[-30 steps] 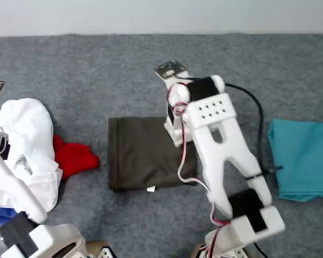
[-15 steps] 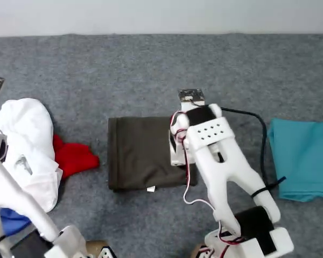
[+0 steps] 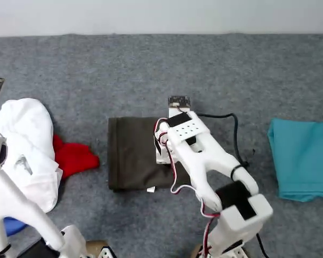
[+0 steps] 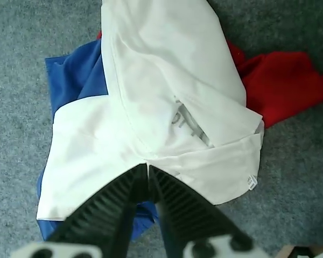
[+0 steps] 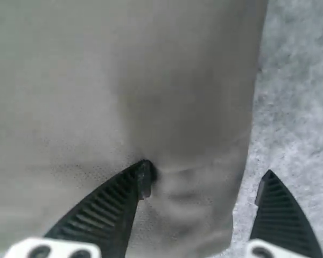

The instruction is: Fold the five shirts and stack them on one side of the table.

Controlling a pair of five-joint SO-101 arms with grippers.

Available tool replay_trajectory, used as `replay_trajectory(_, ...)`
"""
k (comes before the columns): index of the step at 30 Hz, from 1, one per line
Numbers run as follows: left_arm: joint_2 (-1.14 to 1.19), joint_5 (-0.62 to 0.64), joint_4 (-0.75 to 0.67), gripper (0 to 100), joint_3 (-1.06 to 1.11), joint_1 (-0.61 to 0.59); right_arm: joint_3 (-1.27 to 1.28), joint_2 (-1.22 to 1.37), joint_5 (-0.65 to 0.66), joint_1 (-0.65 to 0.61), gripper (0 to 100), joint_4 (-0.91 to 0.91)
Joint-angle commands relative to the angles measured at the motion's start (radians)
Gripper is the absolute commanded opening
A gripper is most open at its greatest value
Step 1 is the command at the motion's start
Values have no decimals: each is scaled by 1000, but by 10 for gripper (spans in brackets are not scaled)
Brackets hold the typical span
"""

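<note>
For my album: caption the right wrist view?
Open gripper straddling the edge of a folded brown shirt on grey table.

**Right arm low and open, left arm up and closed**

Our right arm (image 3: 204, 161) stretches from its base at the near edge, forward and toward our left side. Its wrist is bent so that the right gripper (image 5: 204, 185) points steeply down. The jaws stand wide apart. One finger (image 5: 110, 207) touches down at its tip; whether the other finger (image 5: 274, 209) touches, we cannot tell.

Our left arm (image 3: 13, 207) slants up from the near left corner along the left edge. The left gripper (image 4: 149, 171) hangs higher and points down. Its fingers (image 4: 113, 207) are drawn together, with only a thin slit and nothing held between them.
</note>
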Motion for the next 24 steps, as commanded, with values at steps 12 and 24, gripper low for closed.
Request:
replay_trajectory(12,-37,-2,21,17,-8,0,-46,159,46,44,1,27)
replay_trajectory(24,-37,-2,21,17,-10,0,-341,163,577,306,9,320)
